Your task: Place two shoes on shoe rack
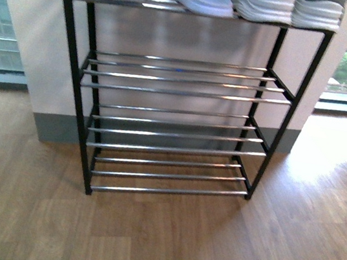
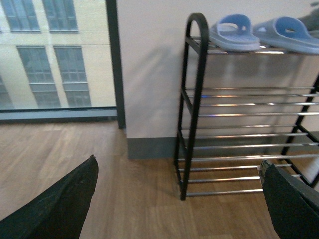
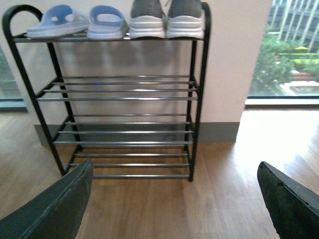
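my left end effector (image 2: 177, 199) wide, empty; right end effector (image 3: 172, 199) wide, empty, both clear of rack. two shoes (image 3: 167, 20) side by side on top tier of shoe rack (image 3: 197, 99), beside sandals (image 3: 75, 22). task looks done.

front: from my chest, looking down at 12 o'clock, near the shoe rack (image 1: 179, 91)
wrists: farther back, sharing that rack

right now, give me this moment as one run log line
sneakers: both on rack top tier, right of sandals | lower tiers: bare | left jaws: open, nothing held | right jaws: open, nothing held
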Robot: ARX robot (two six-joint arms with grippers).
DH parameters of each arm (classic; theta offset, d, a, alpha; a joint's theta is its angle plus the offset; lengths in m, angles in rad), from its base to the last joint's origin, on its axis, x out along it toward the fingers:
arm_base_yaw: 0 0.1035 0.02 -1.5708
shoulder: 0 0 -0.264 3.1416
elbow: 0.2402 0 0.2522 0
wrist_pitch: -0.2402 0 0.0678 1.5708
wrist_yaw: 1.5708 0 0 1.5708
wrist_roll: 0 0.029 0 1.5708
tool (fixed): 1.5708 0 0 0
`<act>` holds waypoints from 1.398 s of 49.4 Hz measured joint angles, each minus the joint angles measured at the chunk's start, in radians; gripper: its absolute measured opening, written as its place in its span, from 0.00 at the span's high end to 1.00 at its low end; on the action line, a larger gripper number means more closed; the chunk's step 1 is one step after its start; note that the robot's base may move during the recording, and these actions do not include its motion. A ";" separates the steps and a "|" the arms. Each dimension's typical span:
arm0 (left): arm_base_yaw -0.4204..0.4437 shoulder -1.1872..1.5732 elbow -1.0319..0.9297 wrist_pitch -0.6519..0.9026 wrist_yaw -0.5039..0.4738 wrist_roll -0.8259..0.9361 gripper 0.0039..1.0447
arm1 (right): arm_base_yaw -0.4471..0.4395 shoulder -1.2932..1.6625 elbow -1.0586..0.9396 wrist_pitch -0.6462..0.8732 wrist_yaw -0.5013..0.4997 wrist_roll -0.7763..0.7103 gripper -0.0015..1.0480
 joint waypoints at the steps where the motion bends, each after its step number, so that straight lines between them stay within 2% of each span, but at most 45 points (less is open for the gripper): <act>1: 0.000 0.000 0.000 0.000 0.000 0.000 0.09 | 0.000 0.000 0.000 0.000 0.000 0.000 0.09; 69: -0.001 0.000 0.000 0.000 0.000 0.000 0.09 | 0.000 0.000 0.000 -0.001 0.001 0.003 0.09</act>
